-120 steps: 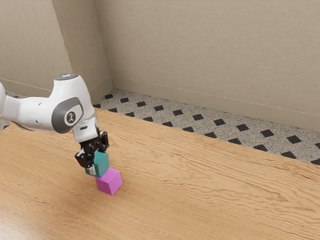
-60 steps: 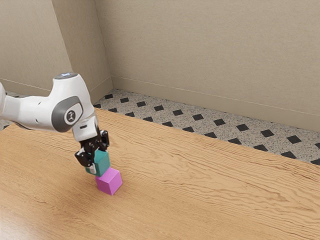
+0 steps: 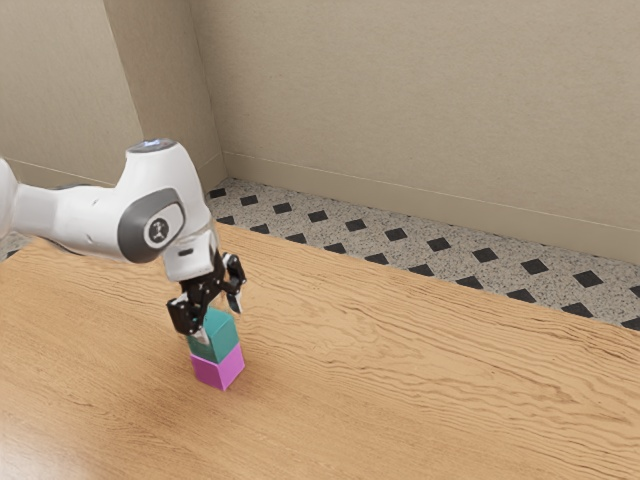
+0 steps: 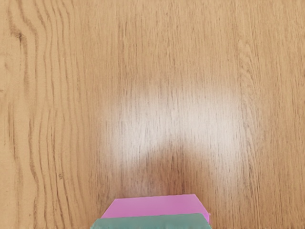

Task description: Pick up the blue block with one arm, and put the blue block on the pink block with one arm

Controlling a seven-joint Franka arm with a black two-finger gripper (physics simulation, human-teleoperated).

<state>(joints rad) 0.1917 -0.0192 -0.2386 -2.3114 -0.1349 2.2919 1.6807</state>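
The blue block (image 3: 215, 336) sits squarely on the pink block (image 3: 218, 368), at the left of the surface (image 3: 420, 390). The claw (image 3: 213, 316) is spread just above it, pinching nothing. Stacking looks done; only lifting clear seems left.

The blue block (image 3: 218, 340) rests flat atop the pink block (image 3: 217, 371), edges roughly aligned.

Arm (image 3: 95, 218) in from exterior view's left, elbow raised; hand (image 3: 212, 313) pointing down, fingers apart.
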